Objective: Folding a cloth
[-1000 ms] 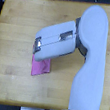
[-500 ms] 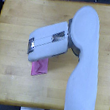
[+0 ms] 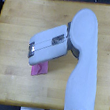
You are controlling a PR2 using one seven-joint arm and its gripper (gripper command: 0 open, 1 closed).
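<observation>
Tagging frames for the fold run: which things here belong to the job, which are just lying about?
Job:
- pink cloth, mostly hidden under the arm
- end effector, over the cloth; open or shut unclear

Lying about:
- wooden table
- blurred items at the frame edges, unidentifiable

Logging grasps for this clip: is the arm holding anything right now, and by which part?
Cannot be told. The small flat pink-magenta cloth pokes out from under the white gripper, whose body hides the fingers and any contact.

One pink cloth (image 3: 39,69), one white robot arm (image 3: 83,60), one wooden table (image 3: 25,21)
</observation>
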